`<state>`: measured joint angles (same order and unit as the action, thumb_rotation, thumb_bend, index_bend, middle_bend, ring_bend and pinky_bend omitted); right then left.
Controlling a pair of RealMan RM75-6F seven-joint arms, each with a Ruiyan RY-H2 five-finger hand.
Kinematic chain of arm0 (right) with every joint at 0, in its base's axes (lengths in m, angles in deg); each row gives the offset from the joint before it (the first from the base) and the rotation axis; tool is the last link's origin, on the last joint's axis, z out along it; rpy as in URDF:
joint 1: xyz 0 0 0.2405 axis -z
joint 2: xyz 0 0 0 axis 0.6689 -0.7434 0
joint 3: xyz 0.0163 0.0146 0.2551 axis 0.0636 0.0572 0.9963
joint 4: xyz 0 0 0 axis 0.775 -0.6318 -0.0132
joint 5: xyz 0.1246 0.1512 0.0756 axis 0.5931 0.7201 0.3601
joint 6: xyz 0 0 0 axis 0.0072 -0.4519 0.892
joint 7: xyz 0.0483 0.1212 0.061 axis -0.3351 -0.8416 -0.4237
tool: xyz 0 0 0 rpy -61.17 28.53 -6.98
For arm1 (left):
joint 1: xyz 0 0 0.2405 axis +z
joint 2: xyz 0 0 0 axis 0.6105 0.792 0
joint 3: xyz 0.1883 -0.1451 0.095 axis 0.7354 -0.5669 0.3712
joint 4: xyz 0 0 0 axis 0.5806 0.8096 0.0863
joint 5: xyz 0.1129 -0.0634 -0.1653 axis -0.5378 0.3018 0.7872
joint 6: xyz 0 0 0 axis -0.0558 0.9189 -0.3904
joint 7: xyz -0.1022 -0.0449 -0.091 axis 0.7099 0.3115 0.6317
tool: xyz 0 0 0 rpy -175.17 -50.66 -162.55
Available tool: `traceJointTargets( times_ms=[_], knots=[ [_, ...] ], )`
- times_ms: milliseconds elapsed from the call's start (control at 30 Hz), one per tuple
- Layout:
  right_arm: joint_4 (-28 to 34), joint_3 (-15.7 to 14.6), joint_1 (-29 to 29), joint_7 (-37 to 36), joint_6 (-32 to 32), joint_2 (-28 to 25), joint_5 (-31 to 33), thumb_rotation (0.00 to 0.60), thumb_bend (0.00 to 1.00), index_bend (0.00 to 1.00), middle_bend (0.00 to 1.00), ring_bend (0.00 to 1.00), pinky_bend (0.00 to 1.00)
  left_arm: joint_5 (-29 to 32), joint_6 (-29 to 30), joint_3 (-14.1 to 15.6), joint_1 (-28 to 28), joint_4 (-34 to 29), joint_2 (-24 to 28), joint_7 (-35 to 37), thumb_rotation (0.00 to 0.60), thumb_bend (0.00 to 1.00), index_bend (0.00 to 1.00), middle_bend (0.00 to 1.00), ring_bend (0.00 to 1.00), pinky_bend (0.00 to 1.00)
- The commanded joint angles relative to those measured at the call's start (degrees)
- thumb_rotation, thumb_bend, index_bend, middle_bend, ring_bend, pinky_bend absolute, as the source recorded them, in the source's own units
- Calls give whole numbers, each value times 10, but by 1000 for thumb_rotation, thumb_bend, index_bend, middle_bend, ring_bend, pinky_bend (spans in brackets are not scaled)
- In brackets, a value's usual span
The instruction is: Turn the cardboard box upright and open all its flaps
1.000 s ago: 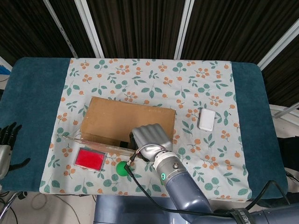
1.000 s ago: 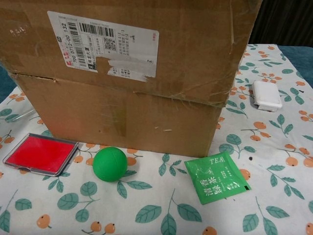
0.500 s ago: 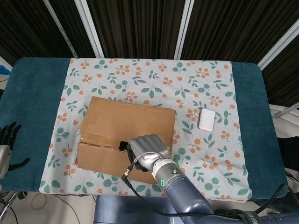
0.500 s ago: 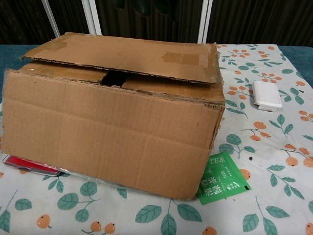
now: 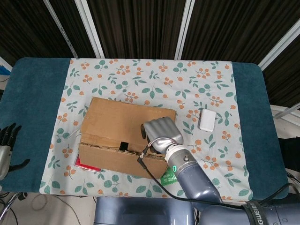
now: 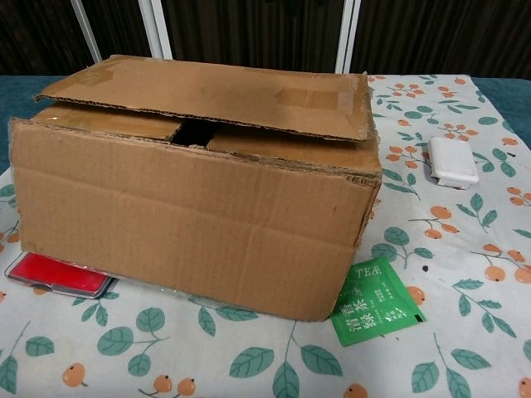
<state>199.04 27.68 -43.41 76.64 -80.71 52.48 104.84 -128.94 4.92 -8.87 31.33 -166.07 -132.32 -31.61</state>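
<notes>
Since a second ago the cardboard box's raised front flap, with the label, has folded down over its front, and in the last half second it has swung slightly back, baring more of the red tray (image 6: 56, 276) at its near left corner. The box stands near the front of the flowered cloth (image 5: 154, 79), top flaps folded down, one long flap (image 6: 207, 93) lying loosely over the others with a dark gap beneath. The right hand (image 5: 161, 133) is in the air above the box's right side, not touching it. The left hand (image 5: 7, 140) hangs off the table's left edge, fingers apart, holding nothing. A green tea packet (image 6: 375, 303) pokes out beside the box's near right corner. A white case (image 6: 452, 162) lies well apart to the right.
</notes>
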Motion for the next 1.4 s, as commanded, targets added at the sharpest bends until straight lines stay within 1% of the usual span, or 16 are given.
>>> traceJointTargets(
  times_ms=[33,67,100,233,267,400,500,567,733,867,1067,1100,1167,1267,1400],
  knots=[
    [0,-128,122,-47,-71,22,-255,600,443,221,177,195,257,5,-1,-1,0,-1,-2,-6,600,91,0,0,0,0],
    [0,-139,138,-57,-75,25,-289,600,393,192,144,163,255,5,-1,-1,0,-1,-2,-8,600,91,0,0,0,0],
    [0,-155,161,-73,-79,32,-338,600,362,163,114,135,251,7,-1,-2,0,-1,-3,-11,600,91,0,0,0,0],
    [0,-219,246,-124,-106,50,-512,600,308,58,20,56,237,10,0,-4,0,0,-5,-19,600,91,0,0,0,0],
    [0,-239,270,-134,-123,56,-561,600,301,32,6,40,236,11,1,-4,0,1,-6,-22,600,91,0,0,0,0],
    [-3,-302,344,-134,-207,72,-691,600,293,0,0,21,234,14,3,-5,1,2,-8,-27,600,91,0,0,0,0],
    [-50,-340,398,-153,-251,96,-767,600,292,0,0,18,235,16,3,-6,1,3,-10,-33,600,91,0,0,0,0],
    [-72,-354,420,-167,-263,104,-792,600,292,0,0,16,235,17,3,-6,1,3,-11,-35,600,91,0,0,0,0],
    [-155,-393,502,-228,-299,126,-857,600,290,0,0,5,233,16,5,-6,0,2,-13,-49,600,91,0,0,0,0],
    [-216,-410,556,-268,-327,145,-909,600,290,0,0,3,228,12,7,-7,-2,-3,-13,-59,600,91,0,0,0,0],
    [-287,-415,602,-310,-348,162,-960,600,290,0,0,0,228,6,9,-8,-6,-22,-6,-71,600,91,0,0,0,0],
    [-306,-416,612,-325,-353,169,-973,600,290,0,0,0,228,3,8,-9,-9,-34,-2,-77,600,91,0,0,0,0],
    [-338,-413,628,-346,-355,183,-988,600,290,0,0,0,228,1,-5,-17,-24,-81,10,-100,600,91,0,0,0,0],
    [-349,-398,641,-364,-347,193,-991,600,291,0,0,0,228,17,-32,-33,-50,-147,29,-143,600,110,0,0,0,0],
    [-367,-384,653,-379,-329,205,-994,600,294,0,0,0,228,37,-67,-65,-94,-208,37,-189,600,131,0,0,0,0]
  ],
)
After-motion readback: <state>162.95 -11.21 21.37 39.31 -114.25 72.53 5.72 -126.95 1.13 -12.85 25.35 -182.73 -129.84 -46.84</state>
